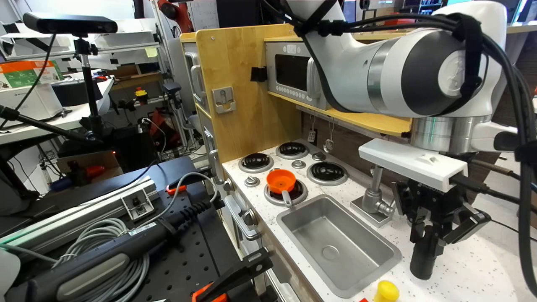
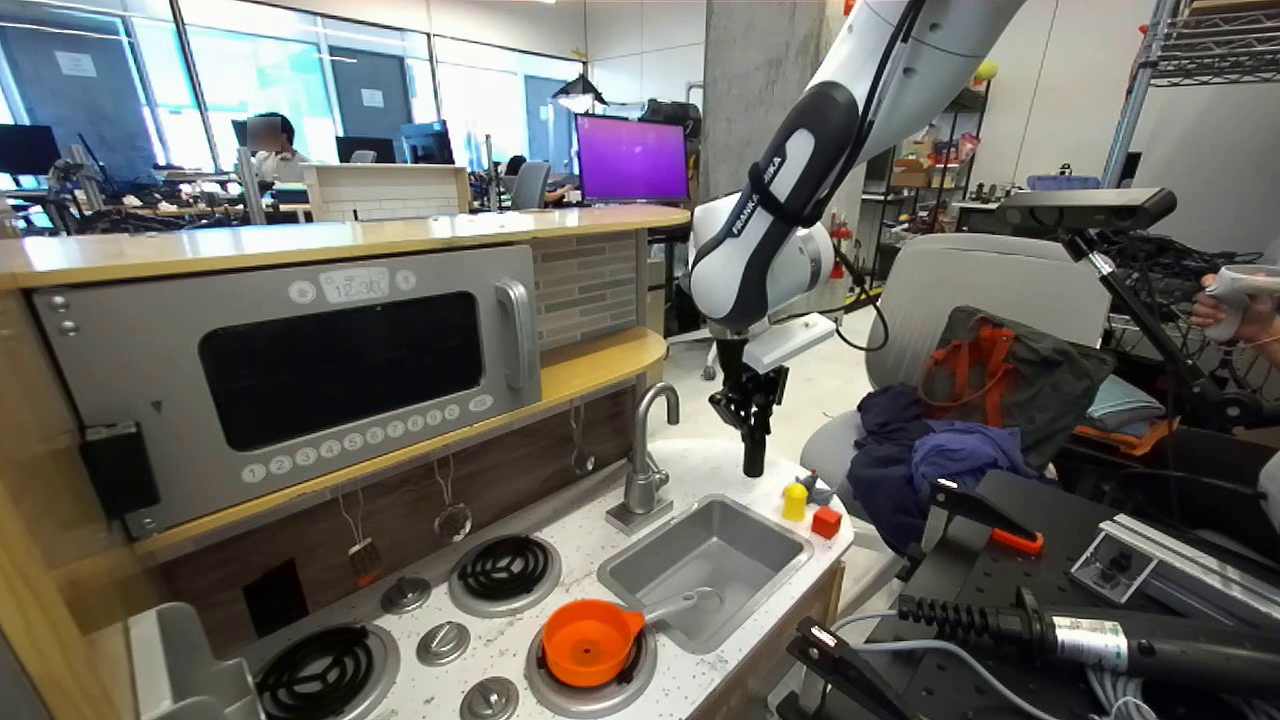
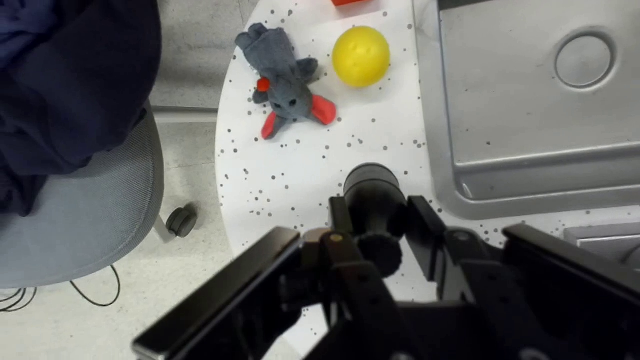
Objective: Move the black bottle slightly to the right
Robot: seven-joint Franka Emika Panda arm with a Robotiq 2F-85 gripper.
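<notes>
In an exterior view, the claw point(image 1: 428, 241) is closed on the upper part of the black bottle point(image 1: 422, 262), which points down from it toward the speckled white surface point(image 1: 474, 268); whether the base touches cannot be told. Beside the claw is the sink point(image 1: 361, 241); well apart from it, an orange toy saucepan point(image 1: 280, 180) sits on a burner point(image 1: 298, 193).

In an exterior view, the arm point(image 2: 762, 190) above the claw reads "FRANKA" and, past a black strap point(image 2: 785, 205), "MIKA". Well apart from the claw, the toy microwave point(image 2: 300, 365) shows "12:30" and numbered keys point(image 2: 371, 440). A yellow toy point(image 2: 794, 502) and red cube point(image 2: 826, 522) are near the claw.

In the wrist view, fingertips point(image 3: 341, 215) flank the bottle; ahead of the claw lies a grey plush mouse point(image 3: 282, 75), with the sink just beside.
</notes>
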